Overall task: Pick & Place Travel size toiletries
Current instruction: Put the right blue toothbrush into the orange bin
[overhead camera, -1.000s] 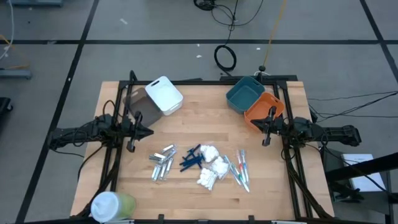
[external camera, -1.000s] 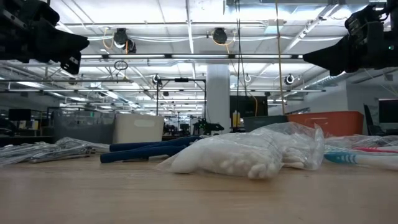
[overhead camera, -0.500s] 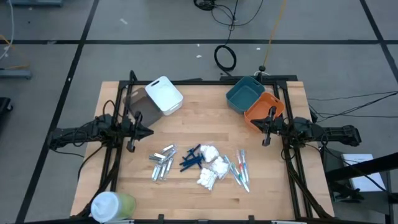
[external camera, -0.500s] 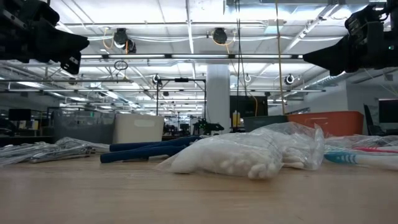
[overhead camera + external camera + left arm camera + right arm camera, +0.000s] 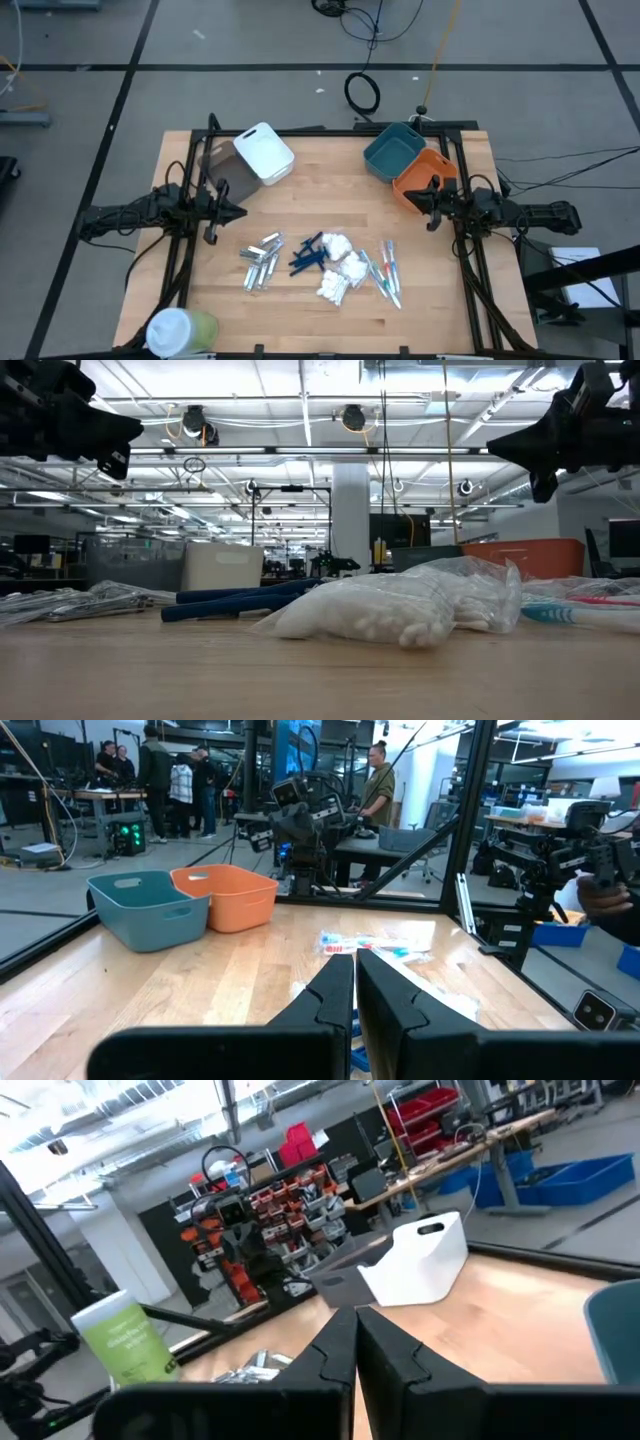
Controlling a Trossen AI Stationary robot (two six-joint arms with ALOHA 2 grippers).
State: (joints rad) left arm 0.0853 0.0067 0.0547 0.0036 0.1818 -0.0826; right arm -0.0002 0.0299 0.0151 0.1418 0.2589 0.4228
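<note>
Right gripper (image 5: 431, 197) hovers closed; dark blue sticks (image 5: 307, 256) lie diagonally.

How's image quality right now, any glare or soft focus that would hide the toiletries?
High view: even light, no glare; the silver tubes, dark blue sticks and white packets read clearly. Low view: bright ceiling lights leave both arms as silhouettes; the nearest table edge is soft. Left wrist view: the left gripper blocks the pile. Right wrist view: tilted, background soft.

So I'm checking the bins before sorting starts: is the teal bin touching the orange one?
Touching. In the high view the teal bin and orange bin overlap at their rims with no gap, and the left wrist view shows them pressed side by side.
</note>
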